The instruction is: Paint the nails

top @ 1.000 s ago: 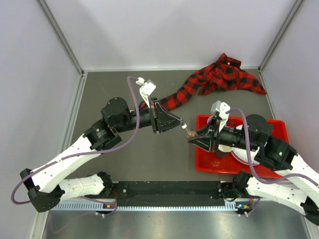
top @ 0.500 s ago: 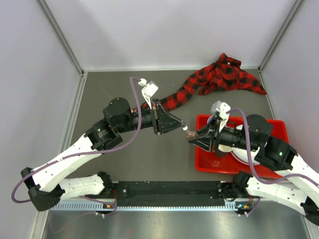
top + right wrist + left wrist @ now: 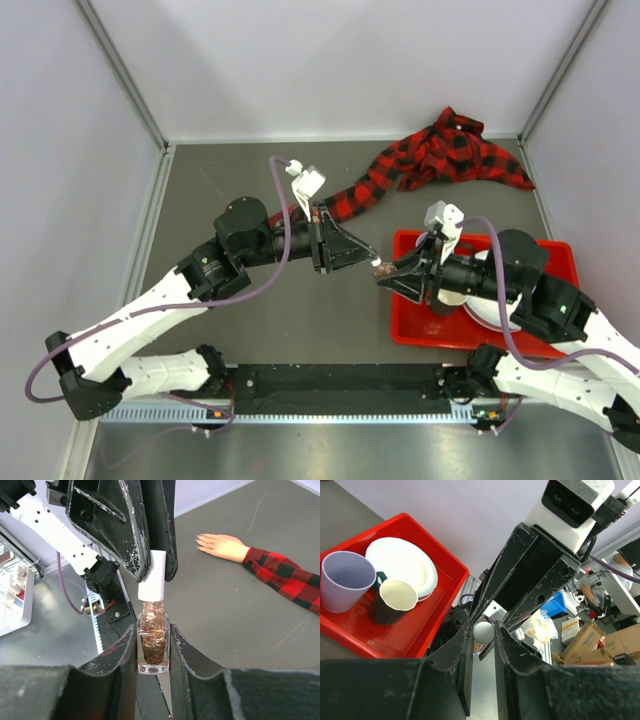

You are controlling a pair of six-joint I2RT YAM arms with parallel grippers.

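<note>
- The right pincer (image 3: 152, 642) is closed narrow on the glass body of a glitter polish bottle (image 3: 151, 647), one finger on each flat side. It holds the bottle tilted, with its neck toward the left pincer.
- The left pincer (image 3: 150, 567) comes from the opposite side and is clamped on the bottle's white cap (image 3: 151, 582). One arm braces the glass while the other holds the cap, which looks like a grip for dipping the brush back in. The cap has already been off the neck and is now moving back toward it.
- The two pincers meet in the air above the desk (image 3: 220, 180), just beside the left rim of the red tray (image 3: 412, 328). They are not resting on anything.
- The nails (image 3: 199, 540) are at the fingertips of the mannequin hand (image 3: 222, 545). The hand lies flat on the desk well beyond the bottle, with its fingers pointing away from the plaid sleeve (image 3: 285, 577). From above, the left arm hides the hand.
- Bare desk lies between the bottle and the hand, so I judge the path for the brush to be open.
- The tighter side is the tray with its lavender cup (image 3: 347, 587), dark cup (image 3: 395, 602) and white plate (image 3: 402, 565), close under the right arm.
</note>
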